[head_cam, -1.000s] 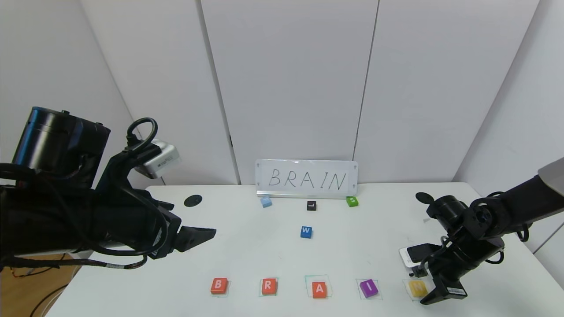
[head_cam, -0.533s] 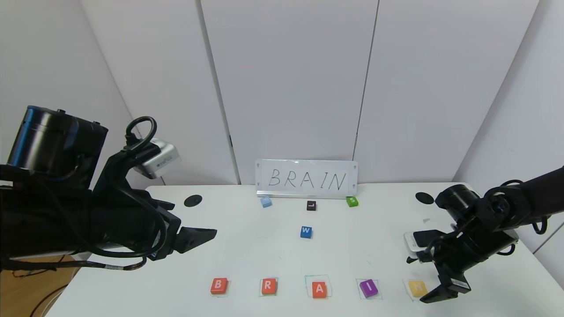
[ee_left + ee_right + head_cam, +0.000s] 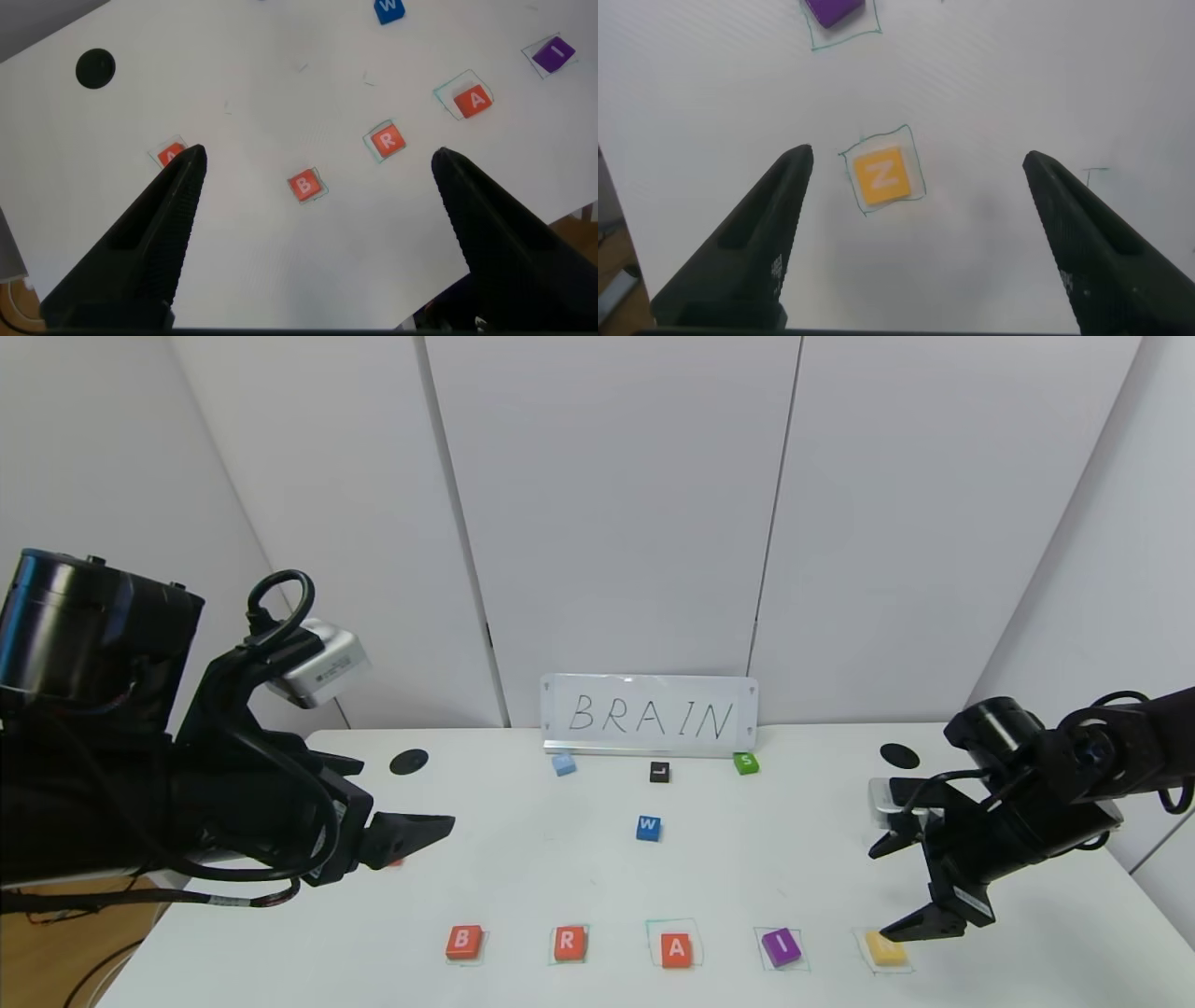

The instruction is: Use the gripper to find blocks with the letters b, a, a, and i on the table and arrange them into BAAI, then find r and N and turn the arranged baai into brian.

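On the white table [image 3: 523, 887] a front row reads B [image 3: 464, 942], R [image 3: 569, 943], A [image 3: 677, 949], purple I [image 3: 780, 946], yellow N [image 3: 884, 947], each in a green drawn square. My right gripper [image 3: 885, 893] is open and empty, hovering just above and behind N; the right wrist view shows N [image 3: 881, 175] between its spread fingers [image 3: 775, 224]. My left gripper [image 3: 439, 826] is open and empty above the table's left part. The left wrist view shows B [image 3: 304, 186], R [image 3: 387, 141], A [image 3: 473, 100], I [image 3: 555, 53], and a second A [image 3: 169, 155] half hidden by a finger.
A sign reading BRAIN [image 3: 650, 714] stands at the back. Before it lie a light blue block [image 3: 563, 764], a black L block [image 3: 660, 772], a green S block [image 3: 746, 763] and a blue W block [image 3: 649, 828]. Black holes [image 3: 409, 762] sit at both back sides.
My right gripper has risen and drawn back from the N block, which stays in its square. My left arm has shifted slightly.
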### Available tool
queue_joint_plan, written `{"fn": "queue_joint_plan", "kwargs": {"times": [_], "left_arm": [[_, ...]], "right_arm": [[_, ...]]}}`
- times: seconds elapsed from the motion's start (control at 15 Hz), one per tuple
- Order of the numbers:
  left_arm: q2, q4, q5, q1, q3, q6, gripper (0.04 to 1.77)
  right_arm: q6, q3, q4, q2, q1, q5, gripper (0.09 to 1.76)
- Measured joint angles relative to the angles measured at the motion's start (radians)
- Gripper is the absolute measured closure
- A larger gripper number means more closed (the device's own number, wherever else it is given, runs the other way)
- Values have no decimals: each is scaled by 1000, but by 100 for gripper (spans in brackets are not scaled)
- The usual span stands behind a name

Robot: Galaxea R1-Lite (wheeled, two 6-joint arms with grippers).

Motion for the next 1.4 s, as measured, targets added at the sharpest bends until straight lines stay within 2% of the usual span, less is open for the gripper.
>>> {"fn": "queue_joint_plan", "kwargs": {"times": [0.27, 0.47, 0.53, 0.67, 0.8, 1.0, 1.2, 1.4], "left_arm": [[-17, -1, -1, 3, 1, -1, 9], [-22, -3, -1, 11, -4, -7, 9], [-23, -3, -1, 12, -8, -9, 9], [-23, -3, -4, 19, -11, -8, 9], [-21, -5, -10, 31, -14, -7, 9], [-10, -5, -22, 46, -33, -18, 9], [1, -5, -42, 47, -47, -45, 9], [1, -4, -25, 59, -56, -54, 9]], "right_arm": [[1, 50, -33, -51, -4, -27, 19], [11, 85, -37, -107, 1, -146, 17], [15, 91, -46, -124, -11, -157, 17], [65, 92, -126, -135, -44, -160, 16], [220, 98, -197, -138, -68, -170, 16], [482, 123, -229, -170, -76, -269, 15], [719, 178, -292, -281, -65, -298, 15], [877, 281, -461, -451, -61, -311, 15]]}}
